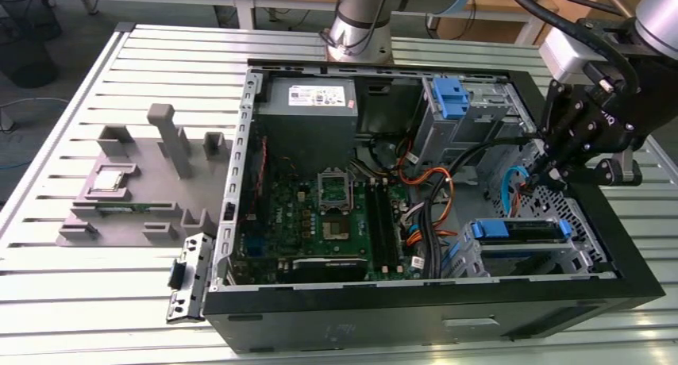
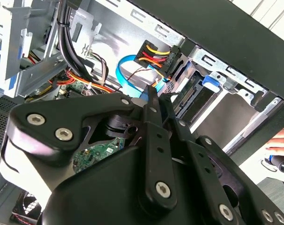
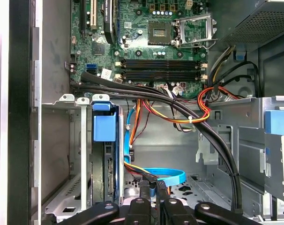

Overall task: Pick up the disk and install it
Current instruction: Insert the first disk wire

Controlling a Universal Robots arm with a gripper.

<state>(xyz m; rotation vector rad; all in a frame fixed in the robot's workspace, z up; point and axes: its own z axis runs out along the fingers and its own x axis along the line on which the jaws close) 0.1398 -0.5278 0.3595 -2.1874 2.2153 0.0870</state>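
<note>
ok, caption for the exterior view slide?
Gripper lowered inside the open PC case, beside the disk seated in its drive bay.

Exterior overlooks computer case [image 1: 424, 301]; wrist views peer inside.

You have a slatted aluminium table [image 1: 75, 301] carrying everything here, its ribs running across the exterior view. Sitting directly on it is the open black computer case [image 1: 424, 317], lying on its side and taking up the middle and the exterior view's right. On the exterior view's left, right next to the case, a grey fixture block [image 1: 138, 198] with upright posts rests on the slats. Just beside the case's near corner lies a small black-and-silver bracket [image 1: 186, 278]. The arm's base [image 1: 358, 32] stands at the table's far edge.
</note>
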